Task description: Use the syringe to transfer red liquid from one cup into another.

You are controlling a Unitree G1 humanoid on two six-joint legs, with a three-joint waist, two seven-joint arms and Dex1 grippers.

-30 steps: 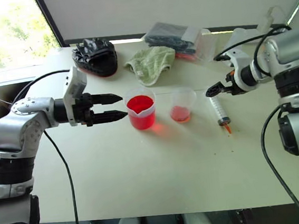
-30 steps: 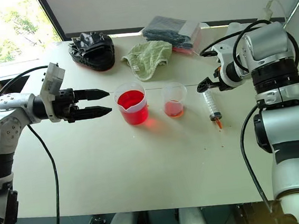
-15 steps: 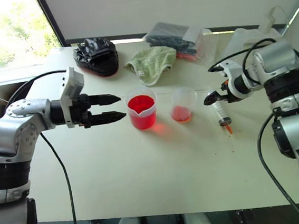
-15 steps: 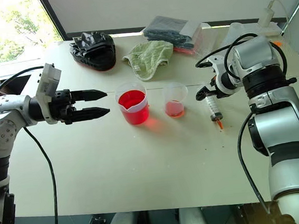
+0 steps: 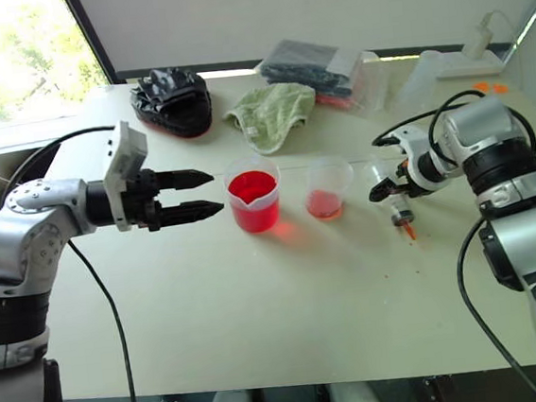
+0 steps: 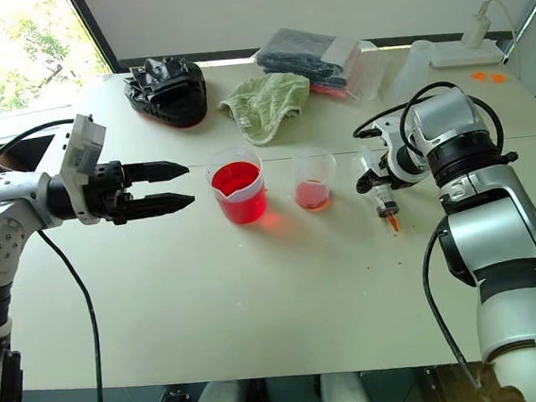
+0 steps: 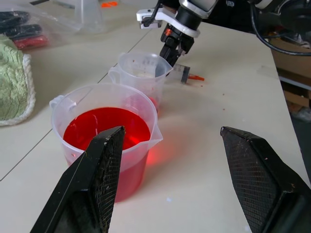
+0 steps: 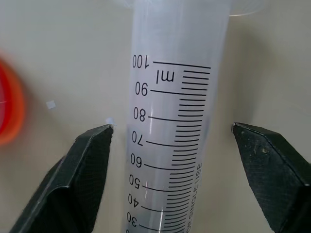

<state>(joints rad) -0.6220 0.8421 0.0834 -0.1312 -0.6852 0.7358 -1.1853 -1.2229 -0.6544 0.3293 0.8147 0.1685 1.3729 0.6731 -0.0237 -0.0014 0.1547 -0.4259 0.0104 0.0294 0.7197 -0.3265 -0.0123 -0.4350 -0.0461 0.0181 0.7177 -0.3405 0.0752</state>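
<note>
From the head views, the large clear plastic syringe with an orange-red tip (image 5: 401, 209) lies flat on the pale worktop (image 5: 259, 306) toward its right edge, just right of the narrower clear cup (image 5: 328, 189), which holds red only near its base. The wider spouted clear beaker (image 5: 254, 201) beside that cup is deep with bright red liquid (image 5: 252, 187). The right tool (image 5: 392, 189) is down over the syringe barrel; the left tool (image 5: 205, 193) hangs level, near the beaker's left side.

In the left wrist view, the left tool's fingers (image 7: 95, 177) stand wide apart, empty, with the beaker beyond the left one, untouched.

In the right wrist view, the right tool's fingers (image 8: 80, 165) straddle the barrel with gaps on both sides, not yet gripping, as far as this close view tells.

By my reading, the task has barely begun: the syringe is unlifted, and drawing and emptying remain.
</note>
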